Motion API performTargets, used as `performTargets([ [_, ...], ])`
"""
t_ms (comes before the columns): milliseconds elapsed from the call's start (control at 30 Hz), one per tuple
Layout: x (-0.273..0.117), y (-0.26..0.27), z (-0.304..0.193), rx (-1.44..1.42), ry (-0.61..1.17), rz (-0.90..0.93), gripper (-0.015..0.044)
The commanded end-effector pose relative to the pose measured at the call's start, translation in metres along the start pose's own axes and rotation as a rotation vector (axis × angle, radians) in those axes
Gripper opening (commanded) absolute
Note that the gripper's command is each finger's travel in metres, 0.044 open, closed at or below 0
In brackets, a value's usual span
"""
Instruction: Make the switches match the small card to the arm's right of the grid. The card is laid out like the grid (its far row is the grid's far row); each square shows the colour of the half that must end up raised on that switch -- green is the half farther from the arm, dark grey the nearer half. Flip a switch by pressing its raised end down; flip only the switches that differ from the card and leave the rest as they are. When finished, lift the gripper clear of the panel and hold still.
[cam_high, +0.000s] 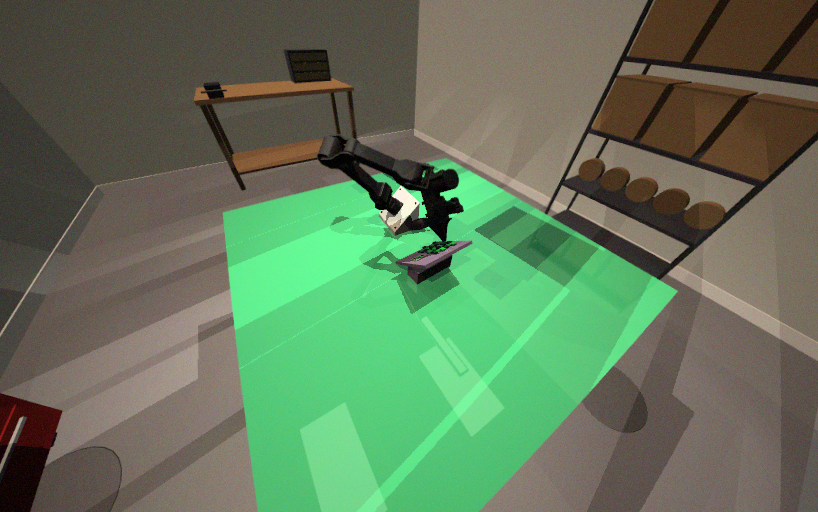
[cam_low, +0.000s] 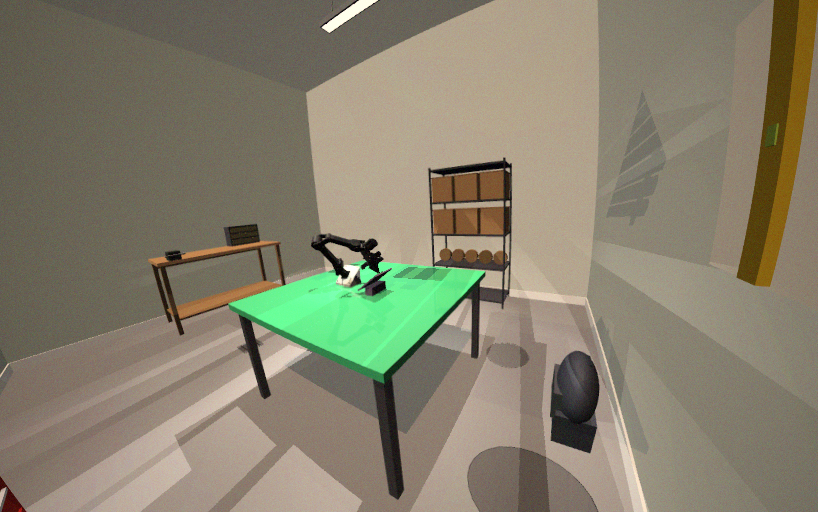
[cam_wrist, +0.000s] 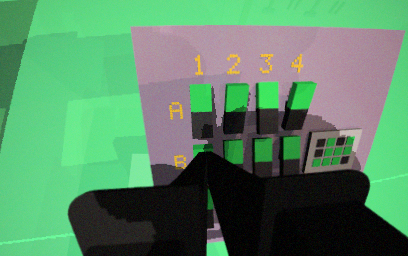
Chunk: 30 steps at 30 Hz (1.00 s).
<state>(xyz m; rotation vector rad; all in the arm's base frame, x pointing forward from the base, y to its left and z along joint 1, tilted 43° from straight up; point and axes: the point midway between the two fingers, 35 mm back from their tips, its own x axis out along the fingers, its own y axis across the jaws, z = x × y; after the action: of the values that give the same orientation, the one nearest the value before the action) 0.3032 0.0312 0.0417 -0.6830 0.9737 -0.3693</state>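
Note:
My gripper (cam_high: 444, 239) (cam_low: 378, 271) (cam_wrist: 205, 158) is shut and empty, its tips just above the tilted mauve panel (cam_high: 406, 263) (cam_wrist: 157, 55). In the wrist view the tips overlap switch B1 (cam_wrist: 202, 147). Switches A1 (cam_wrist: 201, 98), A2 (cam_wrist: 236, 98), A3 (cam_wrist: 267, 95) and A4 (cam_wrist: 303, 95) show green far halves and dark near halves; which ends are raised is hard to tell. B2 to B4 show partly; most of row C is hidden by the fingers. The card (cam_wrist: 308, 152) reads dark, green, dark, green; then dark, green, green, green; then green, green, green, dark.
The panel stands on a dark block (cam_high: 430, 270) (cam_low: 375, 288) on the green table (cam_high: 301, 338) (cam_low: 313, 320). The arm's white base (cam_high: 395, 223) (cam_low: 347, 277) is close behind the panel. A wooden bench and a shelf rack stand away from the table.

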Motion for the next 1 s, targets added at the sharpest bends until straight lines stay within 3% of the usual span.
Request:
performTargets([
  [0,0.0003,0.0008,-0.0005,-0.004,0.001,0.004,0.0],
  [967,0.0031,0.0008,-0.0005,-0.004,0.001,0.004,0.0],
])
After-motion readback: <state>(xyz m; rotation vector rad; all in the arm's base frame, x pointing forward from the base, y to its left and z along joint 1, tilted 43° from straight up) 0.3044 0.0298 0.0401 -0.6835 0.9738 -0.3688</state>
